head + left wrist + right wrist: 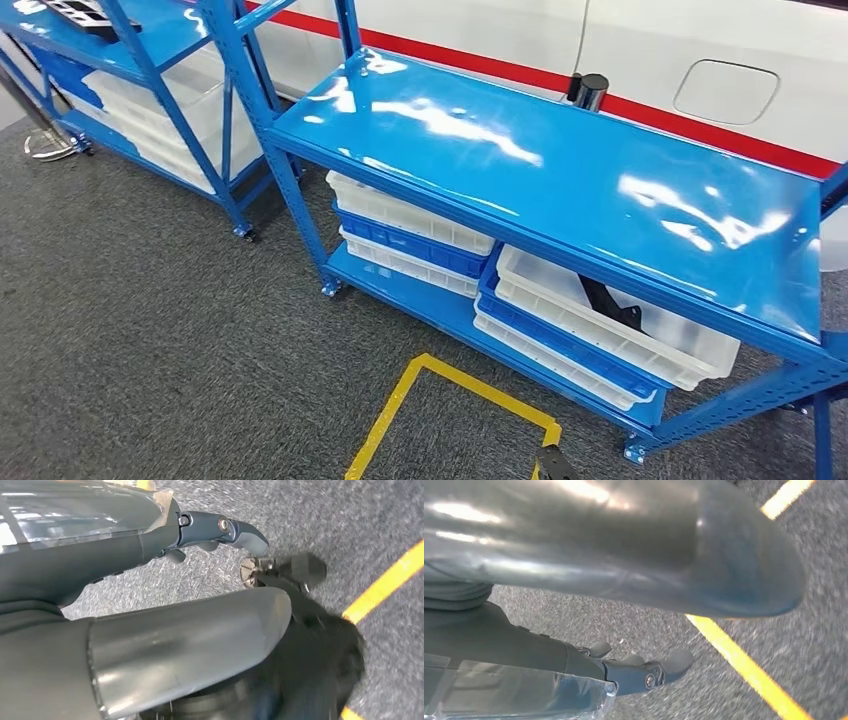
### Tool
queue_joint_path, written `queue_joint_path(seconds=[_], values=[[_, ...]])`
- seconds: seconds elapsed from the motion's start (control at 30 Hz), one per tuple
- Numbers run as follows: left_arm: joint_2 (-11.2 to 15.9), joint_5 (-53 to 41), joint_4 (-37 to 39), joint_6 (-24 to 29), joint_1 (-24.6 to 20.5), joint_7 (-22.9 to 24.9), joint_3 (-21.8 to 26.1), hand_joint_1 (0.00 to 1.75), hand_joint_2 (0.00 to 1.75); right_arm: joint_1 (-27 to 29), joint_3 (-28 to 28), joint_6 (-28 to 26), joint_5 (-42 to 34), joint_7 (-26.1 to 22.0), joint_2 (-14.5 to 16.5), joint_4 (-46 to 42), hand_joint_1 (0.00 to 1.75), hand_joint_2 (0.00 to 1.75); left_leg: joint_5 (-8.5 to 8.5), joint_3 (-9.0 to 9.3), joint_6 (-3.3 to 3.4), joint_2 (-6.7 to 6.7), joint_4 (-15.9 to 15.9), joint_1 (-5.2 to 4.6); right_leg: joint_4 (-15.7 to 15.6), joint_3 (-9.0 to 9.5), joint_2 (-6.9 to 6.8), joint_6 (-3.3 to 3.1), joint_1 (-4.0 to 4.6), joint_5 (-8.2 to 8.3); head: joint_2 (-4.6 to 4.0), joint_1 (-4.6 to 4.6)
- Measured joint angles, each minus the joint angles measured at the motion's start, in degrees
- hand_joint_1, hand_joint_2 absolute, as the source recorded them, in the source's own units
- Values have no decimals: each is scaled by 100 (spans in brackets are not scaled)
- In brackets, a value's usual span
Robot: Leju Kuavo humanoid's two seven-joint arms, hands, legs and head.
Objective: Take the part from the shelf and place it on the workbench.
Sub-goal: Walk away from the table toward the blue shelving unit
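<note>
A black elongated part (pixel 608 300) lies in a white bin (pixel 690 357) on the lower level of the near blue shelf (pixel 560 170), partly hidden under the shelf's glossy top. My left hand (pixel 125 550) hangs above the grey carpet with its dark fingers (pixel 225 530) stretched out, apart from the thick thumb, holding nothing. My right hand (pixel 524 650) also hangs over the carpet, its fingers (pixel 649 672) extended away from the thumb, with nothing in it.
Stacked white and blue bins (pixel 410 235) fill the lower level's left part. A black cylinder (pixel 590 90) stands at the top's far edge. A second blue shelf (pixel 150 90) with bins stands at the left. Yellow floor tape (pixel 440 385) marks the carpet before the shelf.
</note>
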Motion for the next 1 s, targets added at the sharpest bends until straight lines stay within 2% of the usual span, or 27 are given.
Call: queue_joint_path(seconds=[0.03, 0.07, 0.1, 0.13, 0.17, 0.23, 0.27, 0.3, 0.37, 0.4, 0.43, 0.5, 0.57, 0.6, 0.63, 0.67, 0.7, 0.73, 0.77, 0.8, 0.87, 0.9, 0.93, 1.0], values=[[-9, 32, 10, 143, 1, 73, 38, 0, 0, -2, -5, -3, 1, 0, 1, 0, 0, 0, -145, -186, 1, -62, 368, -1, 2, -3, 79, -14, 17, 3, 0, -1], [-16, 44, 20, 254, 2, 143, 67, 0, 0, 1, -9, -6, 3, 0, 1, 1, 0, 0, -186, -315, 6, -87, 594, -1, 4, -1, 164, -16, 32, 3, 0, -1], [-21, 45, 29, 342, 3, 199, 87, 0, 0, 7, -13, -9, 5, 0, 2, 1, 0, 0, -110, -354, 17, -98, 620, -1, 7, 6, 252, -16, 42, 3, 0, -1], [-25, 48, 36, 411, 2, 242, 100, 0, 0, 13, -15, -14, 7, 1, 4, 2, 0, 0, 73, -287, 33, -117, 417, 1, 11, 16, 340, -15, 46, 2, 0, -1], [-27, 58, 39, 476, 1, 276, 116, 0, 0, 14, -17, -20, 8, 2, 9, 2, 0, 0, 312, -141, 51, -183, 58, 7, 15, 27, 426, -13, 46, 2, 0, -1], [-31, 99, 53, 578, -2, 336, 156, 0, 0, 6, -20, -35, 8, 8, 20, 2, 0, 0, 627, 148, 71, -436, -630, 23, 31, 20, 583, 7, 66, 1, 0, 2], [-33, 126, 61, 616, -7, 366, 182, 0, 0, 3, -21, -42, 8, 12, 23, 2, 0, 0, 680, 219, 79, -519, -807, 19, 36, -1, 649, 31, 72, 8, 0, 3], [-36, 147, 68, 648, -14, 393, 206, 0, 0, 5, -23, -48, 8, 16, 25, 2, 0, 0, 675, 239, 90, -542, -865, 2, 32, -27, 712, 67, 70, 18, 0, 4], [-42, 168, 74, 695, -46, 430, 237, 0, 0, 28, -25, -54, 8, 31, 23, 4, 0, 0, 710, 245, 153, -400, -903, -24, 18, -92, 794, 150, 50, 43, 0, 5], [-44, 170, 75, 712, -63, 439, 244, 0, 0, 39, -25, -55, 8, 40, 25, 5, 0, 0, 734, 252, 199, -331, -935, -26, 66, -137, 710, 173, 54, 15, 0, 8], [-44, 171, 78, 723, -76, 446, 251, 0, 0, 40, -25, -55, 8, 48, 28, 7, 0, 0, 757, 257, 243, -254, -968, -21, 210, -225, 561, 173, 66, -67, 0, 16], [-46, 174, 82, 733, -79, 454, 273, 0, 0, 18, -25, -56, 8, 55, 35, 7, 0, 0, 775, 254, 297, -86, -998, -33, 859, -541, 204, 131, 81, -390, 0, 32], [-49, 183, 85, 733, -72, 461, 292, 0, 0, 7, -26, -56, 8, 56, 36, 7, 0, 0, 772, 243, 306, 87, -996, -47, 1574, -872, 87, 131, 76, -666, 0, 38], [-52, 186, 85, 733, -72, 463, 297, 0, 0, 15, -26, -56, 8, 58, 36, 7, 0, 0, 769, 241, 304, 166, -995, -49, 1680, -907, 66, 167, 70, -683, 0, 38], [-58, 188, 85, 733, -75, 465, 298, 0, 0, 24, -26, -56, 8, 60, 33, 7, 0, 0, 766, 244, 298, 239, -995, -48, 1542, -818, 38, 219, 62, -612, 0, 38], [-67, 188, 85, 732, -78, 465, 298, 0, 0, 29, -26, -56, 8, 61, 29, 7, 0, 0, 758, 254, 287, 309, -993, -45, 1179, -611, -29, 277, 53, -478, 0, 38], [-71, 188, 86, 732, -81, 466, 299, 0, 0, 27, -26, -56, 8, 61, 27, 7, 0, 0, 747, 269, 267, 373, -992, -51, 718, -355, -169, 315, 47, -334, 0, 39], [-73, 188, 87, 732, -79, 466, 299, 0, 0, 16, -26, -56, 8, 61, 25, 7, 0, 0, 727, 285, 236, 433, -986, -66, 338, -139, -302, 326, 55, -210, 0, 42], [-71, 187, 89, 732, -78, 468, 300, 0, 0, 5, -26, -56, 8, 61, 25, 7, 0, 0, 709, 305, 202, 490, -980, -84, 92, 0, -392, 302, 65, -130, 0, 36], [-66, 186, 91, 733, -81, 473, 300, 0, 0, 0, -26, -56, 8, 61, 27, 7, 0, 0, 693, 328, 170, 546, -977, -99, -2, 40, -430, 261, 77, -96, 0, 32], [-67, 185, 91, 732, -104, 484, 300, 0, 0, 13, -26, -56, 8, 63, 29, 8, 0, 0, 667, 374, 103, 639, -982, -89, 1, 27, -298, 166, 75, -72, 0, 19], [-71, 185, 91, 730, -117, 489, 300, 0, 0, 25, -27, -56, 8, 64, 33, 8, 0, 0, 627, 380, 68, 582, -952, -70, -7, 28, -236, 128, 54, -64, 0, 17], [-74, 185, 90, 728, -124, 490, 300, 0, 0, 30, -27, -56, 8, 66, 35, 8, 0, 0, 532, 347, 37, 451, -844, -51, -15, 42, -172, 82, 33, -52, 0, 15], [-82, 186, 88, 723, -113, 495, 301, 0, 0, 20, -29, -56, 8, 67, 39, 8, 0, 0, 171, 95, 4, 89, -256, -29, -21, 44, -40, 14, 12, -29, 0, 4]])
